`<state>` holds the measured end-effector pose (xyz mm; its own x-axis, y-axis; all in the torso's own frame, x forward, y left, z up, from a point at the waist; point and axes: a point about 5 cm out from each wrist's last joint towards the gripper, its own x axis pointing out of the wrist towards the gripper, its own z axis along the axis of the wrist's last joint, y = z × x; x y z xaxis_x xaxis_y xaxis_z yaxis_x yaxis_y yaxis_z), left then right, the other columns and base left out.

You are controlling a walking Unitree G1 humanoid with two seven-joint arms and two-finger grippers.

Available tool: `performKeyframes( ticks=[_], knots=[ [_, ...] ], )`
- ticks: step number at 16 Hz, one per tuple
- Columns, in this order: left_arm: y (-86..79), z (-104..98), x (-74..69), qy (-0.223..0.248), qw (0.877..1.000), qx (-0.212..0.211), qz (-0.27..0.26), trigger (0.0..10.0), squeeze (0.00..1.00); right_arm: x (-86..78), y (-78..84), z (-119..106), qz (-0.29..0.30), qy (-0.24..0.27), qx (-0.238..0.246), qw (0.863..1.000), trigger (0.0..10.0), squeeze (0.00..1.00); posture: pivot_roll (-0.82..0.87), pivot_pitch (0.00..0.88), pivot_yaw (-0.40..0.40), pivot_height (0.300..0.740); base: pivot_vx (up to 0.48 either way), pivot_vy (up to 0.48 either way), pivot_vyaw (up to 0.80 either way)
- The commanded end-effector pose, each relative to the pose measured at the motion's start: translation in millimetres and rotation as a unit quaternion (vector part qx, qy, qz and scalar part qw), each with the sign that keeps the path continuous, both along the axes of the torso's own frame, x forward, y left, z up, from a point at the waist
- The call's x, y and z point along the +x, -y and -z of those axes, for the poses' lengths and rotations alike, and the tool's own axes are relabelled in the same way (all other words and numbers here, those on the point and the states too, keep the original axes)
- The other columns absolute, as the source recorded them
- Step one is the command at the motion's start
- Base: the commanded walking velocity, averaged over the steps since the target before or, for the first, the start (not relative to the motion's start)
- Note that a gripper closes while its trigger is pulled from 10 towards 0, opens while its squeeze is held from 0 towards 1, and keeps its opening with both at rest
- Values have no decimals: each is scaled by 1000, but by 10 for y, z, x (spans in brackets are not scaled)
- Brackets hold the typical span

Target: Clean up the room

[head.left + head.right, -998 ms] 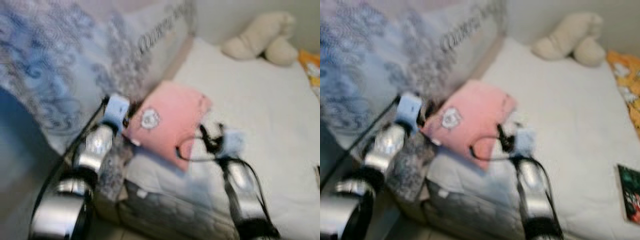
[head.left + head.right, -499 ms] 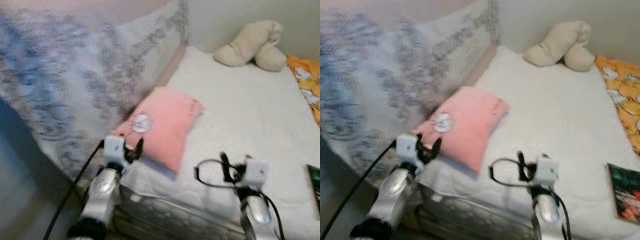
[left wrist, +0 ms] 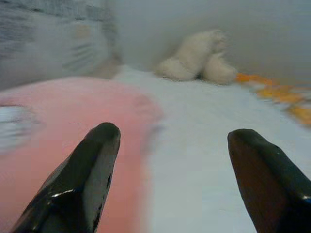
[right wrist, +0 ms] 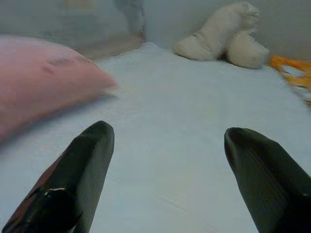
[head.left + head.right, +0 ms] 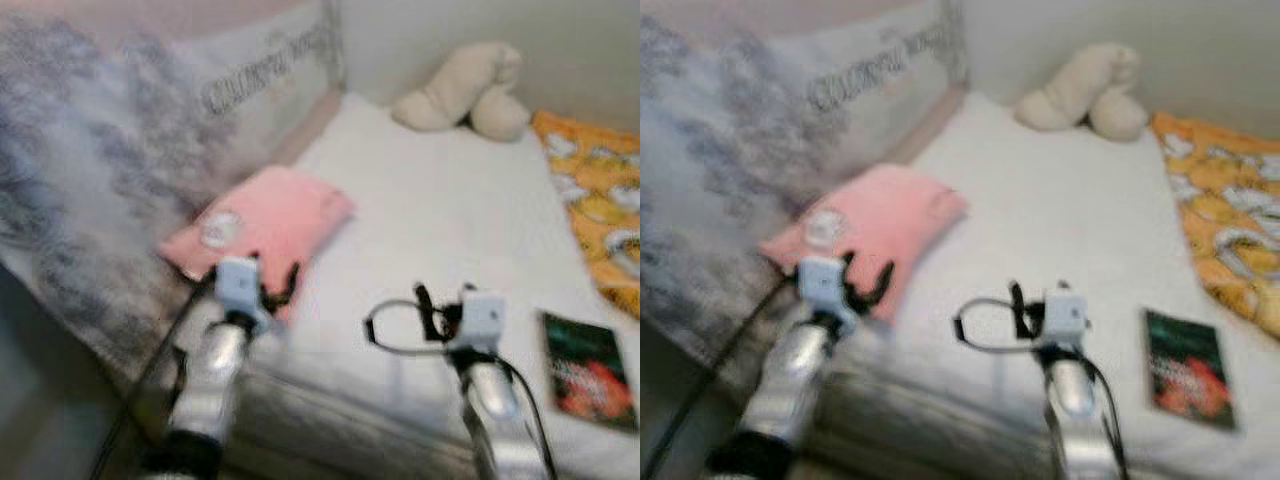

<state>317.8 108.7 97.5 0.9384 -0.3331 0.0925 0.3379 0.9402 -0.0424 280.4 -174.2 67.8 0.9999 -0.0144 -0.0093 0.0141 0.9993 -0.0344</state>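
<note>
1. The left gripper (image 3: pixel 167 160) hangs over the near edge of the white bed (image 5: pixel 440 220) with its two black fingers (image 3: pixel 92 165) spread wide and nothing between them.
2. The pink pillow (image 5: pixel 262 222) lies just ahead of that gripper, partly under its left finger.
3. The right gripper (image 4: pixel 167 165) hovers above bare sheet, fingers likewise parted and empty; the pillow sits ahead and to its left.
4. A cream plush toy (image 5: pixel 460 90) rests far ahead of both grippers against the wall.
5. A dark book (image 5: pixel 1185 368) lies to the right of the right gripper, with an orange patterned blanket (image 5: pixel 1220 220) beyond it.
</note>
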Motion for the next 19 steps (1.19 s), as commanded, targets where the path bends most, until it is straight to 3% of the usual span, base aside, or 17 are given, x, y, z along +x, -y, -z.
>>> performKeyframes(
  ticks=[1,4,7,13,14,16,18,19],
  knots=[
    [-30,-71,53,9,1000,12,0,10000,0,32,-13,-48,0,8,-1,1000,10000,0,111,0,-41,740,0,-480,0],
    [-79,-91,84,7,1000,8,1,10000,0,31,-27,-49,-2,8,-5,1000,10000,0,98,0,-39,740,0,-476,0],
    [-167,-48,67,-2,1000,9,-21,10000,0,-89,91,22,14,-1,7,1000,10000,0,91,0,-37,740,0,-469,0],
    [-143,-83,114,3,1000,24,-16,10000,0,-81,67,57,13,-10,5,1000,10000,0,89,0,-29,740,0,-467,0],
    [-158,-85,139,1,999,31,-22,10000,0,-76,75,83,12,-17,1,1000,10000,0,89,0,-26,740,0,-461,0],
    [-189,13,209,-36,994,93,-45,10000,0,-18,104,159,18,-48,20,998,10000,0,87,0,-25,740,0,-225,0],
    [-202,-101,232,-16,999,36,-37,10000,0,48,130,83,20,-37,20,999,10000,0,89,0,-27,740,0,0,0],
    [-192,-136,241,-8,999,35,-34,10000,0,47,129,68,16,-33,14,999,10000,0,90,0,-28,740,480,0,0]
  ],
)
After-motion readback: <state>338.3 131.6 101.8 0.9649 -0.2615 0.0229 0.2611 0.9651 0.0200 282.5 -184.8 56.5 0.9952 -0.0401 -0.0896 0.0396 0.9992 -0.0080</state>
